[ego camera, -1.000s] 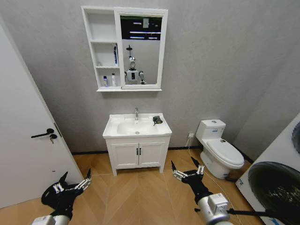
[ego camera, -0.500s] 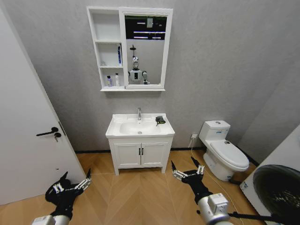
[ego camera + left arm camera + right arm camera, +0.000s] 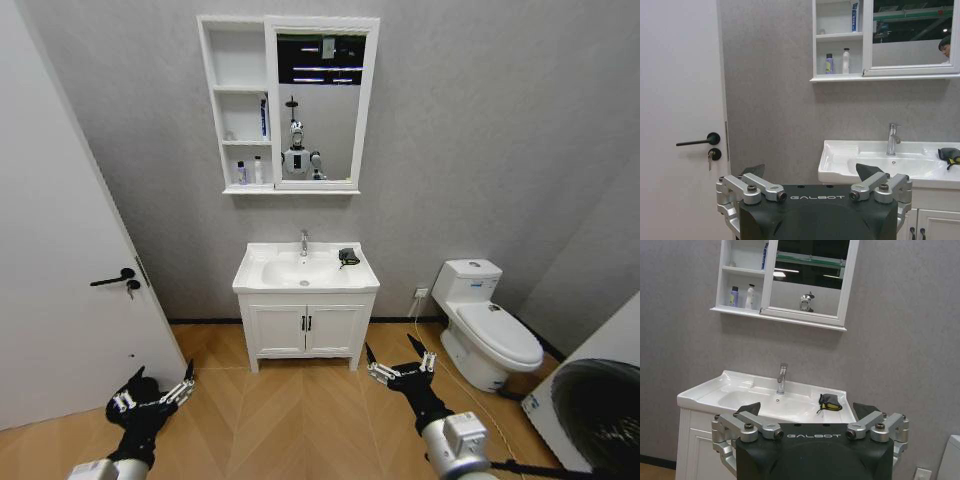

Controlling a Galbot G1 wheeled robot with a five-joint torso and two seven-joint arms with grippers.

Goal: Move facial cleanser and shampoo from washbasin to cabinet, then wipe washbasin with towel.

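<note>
The towel [image 3: 348,256] lies at frame centre, on the right rear corner of the washbasin [image 3: 305,283], well apart from both grippers. The right gripper [image 3: 399,369], jaws spread, is nearer than the left gripper [image 3: 151,393], also spread.

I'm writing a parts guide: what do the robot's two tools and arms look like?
Both the left tool and right tool have black bodies marked GALBOT, silver linkages with screws, and dark pointed tips. The right arm has a silver-grey wrist segment with a black cable.
</note>
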